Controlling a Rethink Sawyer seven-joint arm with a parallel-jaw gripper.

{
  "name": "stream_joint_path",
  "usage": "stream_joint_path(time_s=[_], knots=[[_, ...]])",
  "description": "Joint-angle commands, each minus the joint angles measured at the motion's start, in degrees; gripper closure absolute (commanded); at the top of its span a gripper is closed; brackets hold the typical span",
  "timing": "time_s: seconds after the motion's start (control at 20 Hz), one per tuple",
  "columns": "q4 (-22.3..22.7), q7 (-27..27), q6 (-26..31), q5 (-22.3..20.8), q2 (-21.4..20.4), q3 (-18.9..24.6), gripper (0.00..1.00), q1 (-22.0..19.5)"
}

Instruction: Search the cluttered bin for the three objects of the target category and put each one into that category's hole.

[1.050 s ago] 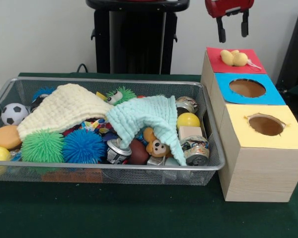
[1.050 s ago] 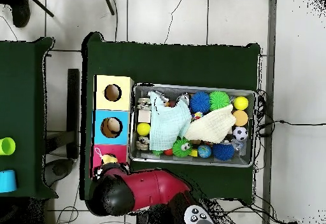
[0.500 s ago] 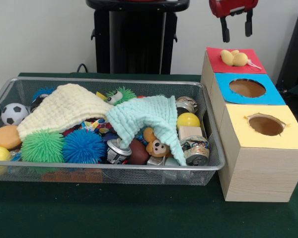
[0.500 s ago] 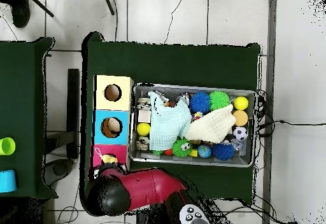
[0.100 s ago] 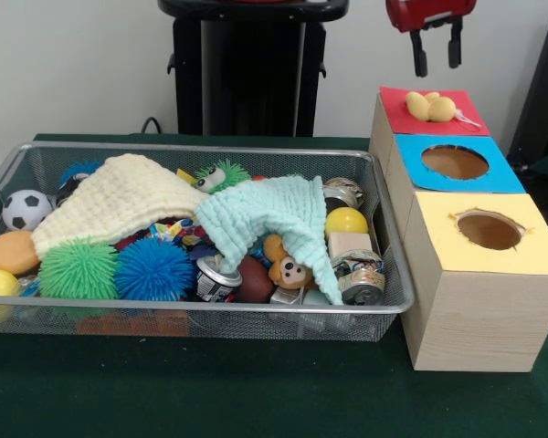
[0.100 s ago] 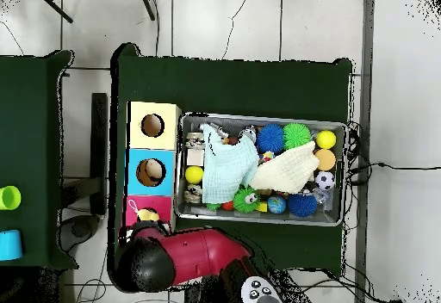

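My gripper (image 5: 437,55) hangs open and empty above the red-topped box (image 5: 397,117), at the far end of the row of boxes. On that red top lies a yellow plush toy (image 5: 431,107), over where the hole would be. The wire bin (image 5: 201,308) holds a brown monkey plush (image 5: 288,265) half under a mint cloth (image 5: 269,214). A green furry toy with eyes (image 5: 221,175) sits beside a cream cloth (image 5: 119,196). In the overhead view the red arm (image 6: 185,261) covers most of the red box, and the yellow plush toy (image 6: 146,216) peeks out beside it.
The blue box (image 5: 454,161) and yellow box (image 5: 489,230) each show an open round hole. Also in the bin: crushed cans (image 5: 361,278), a yellow ball (image 5: 346,220), green (image 5: 78,267) and blue (image 5: 153,267) spiky balls, a soccer ball (image 5: 25,209).
My gripper has drifted slightly to the right in the front view, staying open. The yellow plush toy on the red box and the bin's contents have not moved.
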Motion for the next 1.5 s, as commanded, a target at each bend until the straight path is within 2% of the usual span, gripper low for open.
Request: stream_joint_path(time_s=[0.05,0.6,0.9,1.05,1.5], knots=[[-4.4,2.7,5.2,-2.7,0.9,-1.6,1.0,0.0],[-4.3,4.3,5.1,-1.9,1.8,-2.7,1.0,0.9],[-8.1,4.4,-0.9,-4.6,10.6,-7.1,1.0,3.4],[-9.3,4.5,-2.1,-5.1,12.9,-8.3,1.0,3.8],[-11.4,5.5,-2.2,-5.7,14.1,-10.6,1.0,4.8]])
